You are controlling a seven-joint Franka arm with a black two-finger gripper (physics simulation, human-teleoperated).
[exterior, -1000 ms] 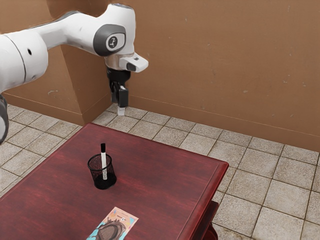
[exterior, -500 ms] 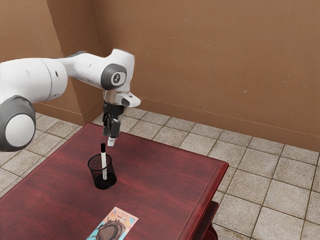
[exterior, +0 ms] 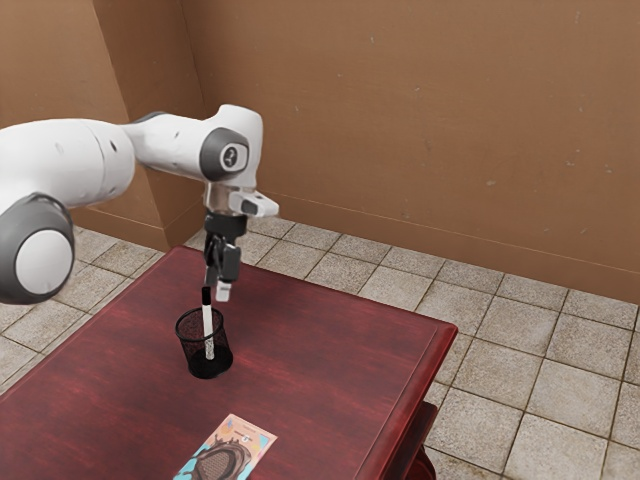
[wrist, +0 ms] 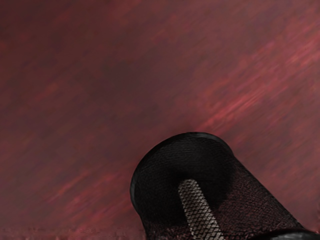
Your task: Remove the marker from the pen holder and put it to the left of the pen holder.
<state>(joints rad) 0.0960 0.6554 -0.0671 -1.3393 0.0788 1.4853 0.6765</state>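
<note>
Marker, white-bodied with a black cap (exterior: 207, 323), stands leaning slightly inside the pen holder, its cap end up above the rim.

A plain brown wall (exterior: 400, 120) with small pale scuffs rises behind everything, its foot meeting a floor of square grey-beige stone tiles (exterior: 540, 400). In front is a dark red, glossy wooden table (exterior: 310, 370) with a faint streaked grain. The white robot arm with grey joint covers (exterior: 80, 160) comes in from the exterior view's left and bends down over the table. Flat on the tabletop, near the exterior view's lower edge, lies a peach-coloured printed card with teal patches and a brown drawing (exterior: 222, 457).

Well apart from the card is the black mesh pen holder (exterior: 189, 348), a round cup standing upright. Above it, near the cap, hangs the black two-finger gripper (exterior: 217, 289), pointing down. Its fingers are apart, with nothing gripped; whether either one touches the cap, I cannot tell. In the wrist view the marker's lower part appears pale through the mesh, its end against the dark bottom of the pen holder.
</note>
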